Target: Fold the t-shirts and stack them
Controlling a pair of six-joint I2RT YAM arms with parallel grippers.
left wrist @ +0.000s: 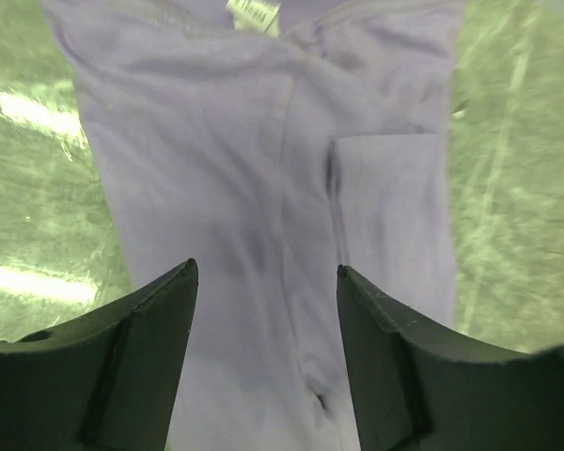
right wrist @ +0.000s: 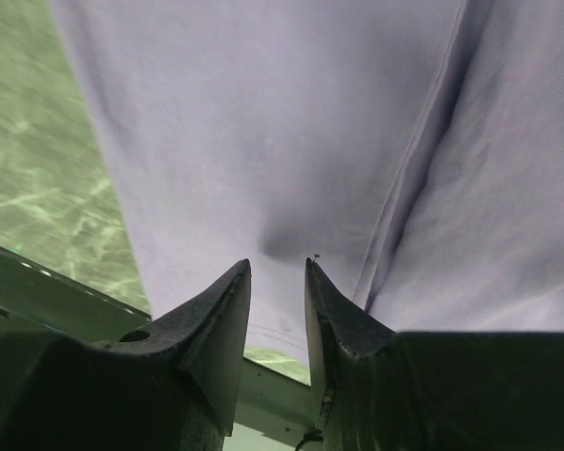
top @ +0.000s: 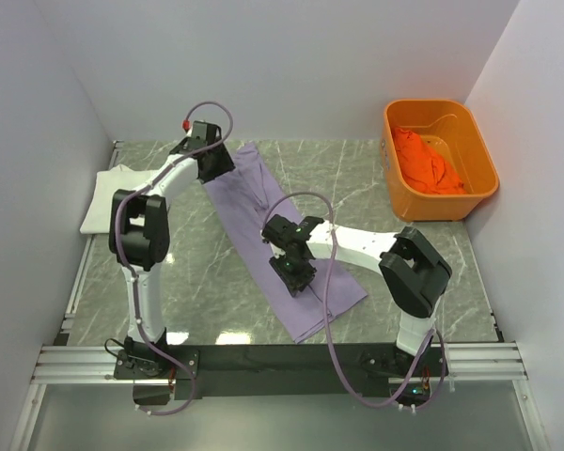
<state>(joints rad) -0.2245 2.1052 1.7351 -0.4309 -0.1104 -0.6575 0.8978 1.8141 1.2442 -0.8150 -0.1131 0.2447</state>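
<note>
Now, your left gripper point(left wrist: 265, 272) hovers jaws apart over purple shirt point(left wrist: 207, 160), collar end beyond tips, likely lining up pinch for fold. Right gripper point(right wrist: 277, 265) jaws nearly together near hem end; can't tell whether cloth clamped.

Lavender t-shirt point(top: 249, 193): folded lengthwise into a long narrow strip, flat, lying diagonally from far left-centre to near centre of the table point(top: 207, 301). White t-shirt point(top: 105, 202): folded, at the table's left edge. Orange t-shirt point(top: 428, 162): crumpled, apparently unfolded, inside the tub point(top: 437, 209).
</note>
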